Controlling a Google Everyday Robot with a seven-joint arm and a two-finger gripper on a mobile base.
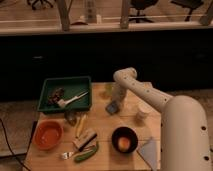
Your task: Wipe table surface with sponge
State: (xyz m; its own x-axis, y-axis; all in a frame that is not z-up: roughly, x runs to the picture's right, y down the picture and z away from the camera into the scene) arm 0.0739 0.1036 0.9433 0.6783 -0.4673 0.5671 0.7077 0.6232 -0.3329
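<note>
We see the pincer (116, 98) just above the sponge (112, 107), which sits at the far middle of the bench (100, 150), but we cannot tell if it grips it.

Odds and ends around the gripper (113, 106), which is low at mid-scene.
A dark green rectangular plastic tray (46, 86) at far left holds a white long-handled utensil (71, 99). Nearer are a round orange bowl (48, 135), a tan block with a dark side (85, 139), a long green vegetable (86, 154), a black bowl (115, 135) holding a round orange-yellow fruit (123, 144), a small pale cup (143, 112) and a flat grey-blue sheet (150, 150).
</note>
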